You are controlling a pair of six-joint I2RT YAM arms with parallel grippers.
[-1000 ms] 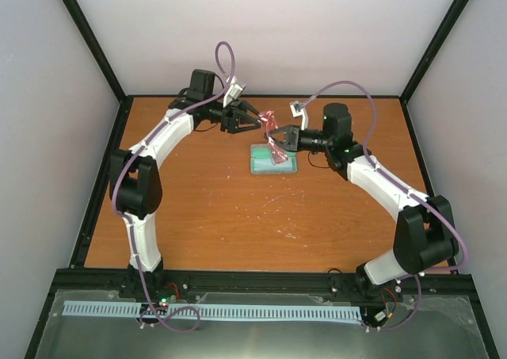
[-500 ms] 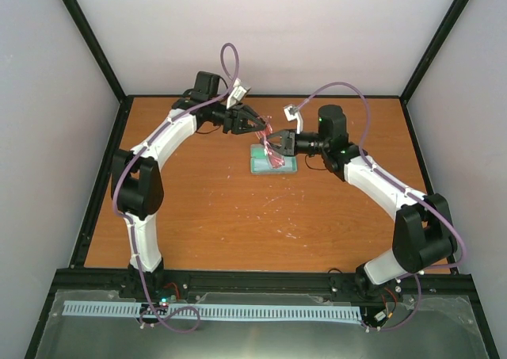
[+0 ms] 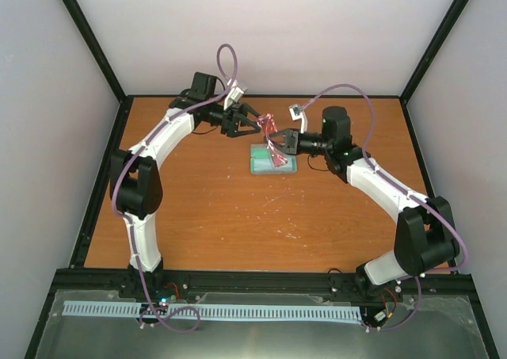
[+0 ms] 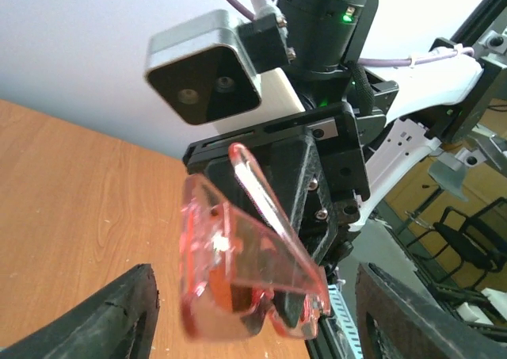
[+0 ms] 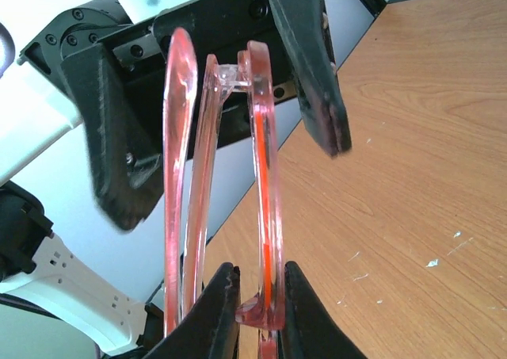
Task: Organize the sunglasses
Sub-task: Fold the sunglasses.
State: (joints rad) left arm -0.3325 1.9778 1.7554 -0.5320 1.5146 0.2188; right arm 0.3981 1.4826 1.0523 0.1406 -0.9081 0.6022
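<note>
The red-pink sunglasses are folded and held in the air above the grey case with green lining. My right gripper is shut on one edge of their frame; the right wrist view shows its two fingers pinching the frame. My left gripper is open, its fingers flanking the far end of the glasses without closing on them. In the left wrist view the glasses hang between the wide-open left fingers, with the right gripper's black body behind them.
The case lies open on the wooden table at the back centre. Black frame posts and pale walls close in the table at the back and sides.
Half a second ago the right gripper held the glasses at about the same height; it still holds them between the left fingers. The left gripper stays open.
</note>
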